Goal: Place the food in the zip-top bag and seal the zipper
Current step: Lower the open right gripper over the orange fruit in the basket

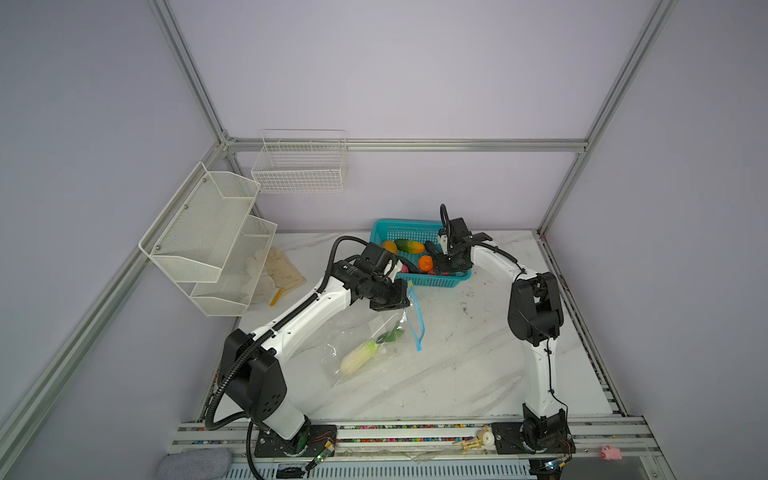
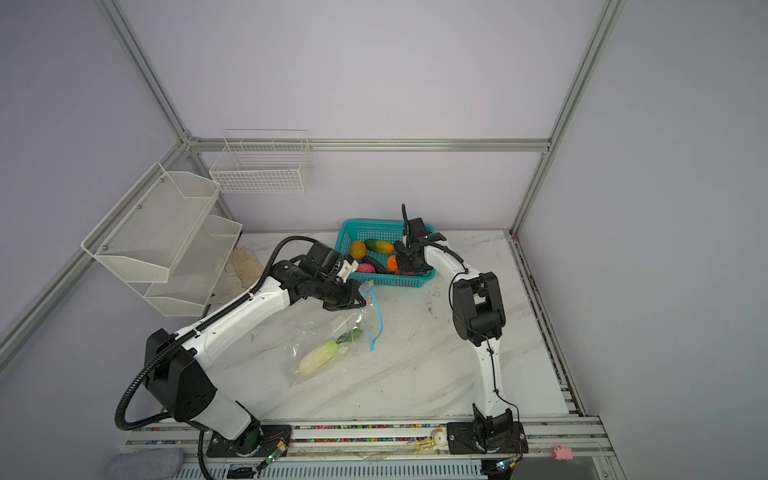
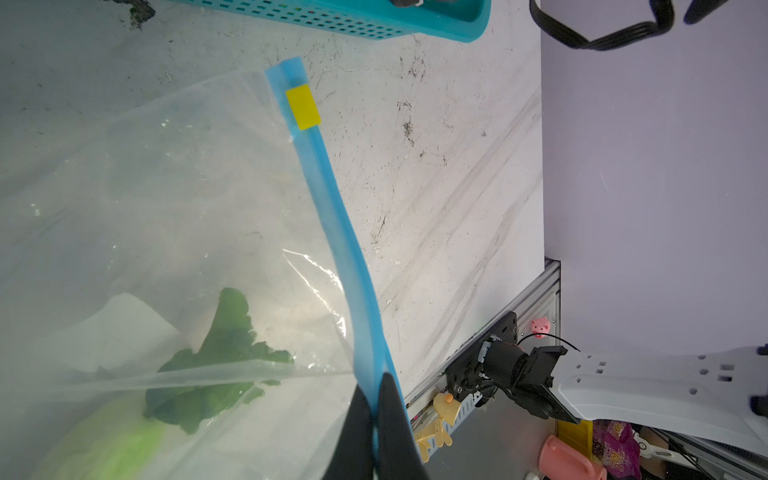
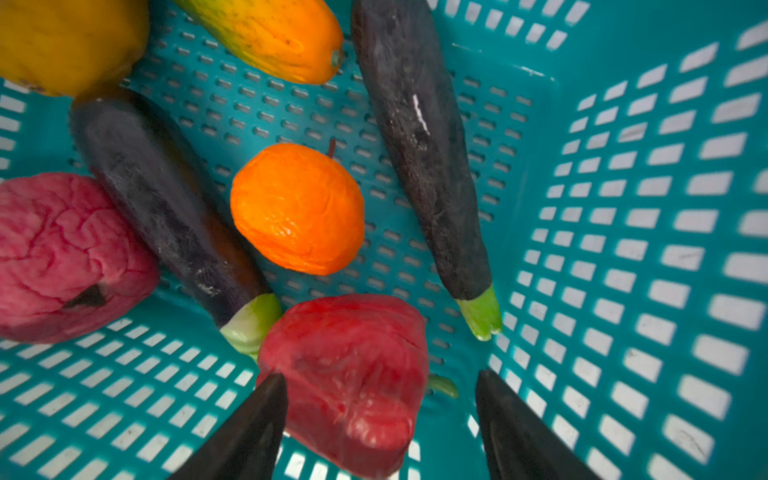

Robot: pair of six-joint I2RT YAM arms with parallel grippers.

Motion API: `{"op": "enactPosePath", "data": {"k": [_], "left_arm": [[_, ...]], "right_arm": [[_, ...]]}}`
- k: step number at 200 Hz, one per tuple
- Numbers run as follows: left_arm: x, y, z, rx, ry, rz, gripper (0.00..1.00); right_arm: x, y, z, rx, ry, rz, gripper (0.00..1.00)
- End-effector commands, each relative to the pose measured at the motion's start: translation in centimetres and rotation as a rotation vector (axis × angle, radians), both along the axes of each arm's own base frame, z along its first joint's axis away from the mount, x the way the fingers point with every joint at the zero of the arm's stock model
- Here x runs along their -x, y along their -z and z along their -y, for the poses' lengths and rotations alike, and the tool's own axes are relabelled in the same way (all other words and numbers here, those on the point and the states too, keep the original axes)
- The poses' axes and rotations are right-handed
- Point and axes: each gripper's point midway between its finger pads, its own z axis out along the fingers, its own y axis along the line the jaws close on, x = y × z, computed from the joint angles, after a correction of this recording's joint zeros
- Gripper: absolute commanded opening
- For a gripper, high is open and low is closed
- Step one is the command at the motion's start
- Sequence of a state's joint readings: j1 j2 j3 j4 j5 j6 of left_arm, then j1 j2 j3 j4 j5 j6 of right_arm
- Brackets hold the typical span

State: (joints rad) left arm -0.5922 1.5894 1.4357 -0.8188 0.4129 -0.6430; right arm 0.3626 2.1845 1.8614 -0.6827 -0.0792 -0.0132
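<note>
The clear zip-top bag (image 1: 357, 332) (image 2: 320, 336) lies on the table with a white radish (image 1: 356, 358) (image 2: 315, 359) (image 3: 104, 436) inside. My left gripper (image 3: 377, 399) (image 1: 401, 300) is shut on the bag's light-blue zipper (image 3: 332, 216) (image 1: 417, 320) and holds that edge up. The yellow slider (image 3: 303, 107) sits at the strip's far end. My right gripper (image 4: 381, 376) (image 1: 442, 270) is open, down in the teal basket, straddling a red piece (image 4: 345, 332). An orange (image 4: 297, 208), two dark eggplants (image 4: 424, 166), a pink piece (image 4: 62, 257), mango (image 4: 66, 41) and papaya (image 4: 274, 37) lie around it.
The teal basket (image 1: 432, 283) (image 4: 623, 208) stands at the back of the table. White mesh shelves (image 1: 208, 241) hang at the left wall and a wire basket on the back wall. Gloves (image 1: 278, 270) lie beneath the shelves. A pink pig (image 1: 611, 452) sits on the front rail.
</note>
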Motion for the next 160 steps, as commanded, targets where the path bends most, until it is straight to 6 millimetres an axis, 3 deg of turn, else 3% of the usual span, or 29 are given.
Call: {"op": "enactPosePath", "data": {"k": [1, 91, 133, 160], "left_arm": [[0.4, -0.2, 0.2, 0.024, 0.015, 0.016, 0.0], [0.3, -0.5, 0.2, 0.028, 0.013, 0.023, 0.0], [0.2, -0.3, 0.3, 0.027, 0.014, 0.019, 0.0], [0.2, -0.4, 0.4, 0.027, 0.014, 0.02, 0.0]], "right_arm": [[1.5, -0.8, -0.4, -0.01, -0.034, -0.015, 0.78], [2.3, 2.3, -0.6, 0.031, -0.054, -0.083, 0.89], [2.4, 4.4, 0.0, 0.072, -0.043, -0.118, 0.89], [1.7, 4.8, -0.1, 0.076, -0.036, -0.115, 0.89]]}}
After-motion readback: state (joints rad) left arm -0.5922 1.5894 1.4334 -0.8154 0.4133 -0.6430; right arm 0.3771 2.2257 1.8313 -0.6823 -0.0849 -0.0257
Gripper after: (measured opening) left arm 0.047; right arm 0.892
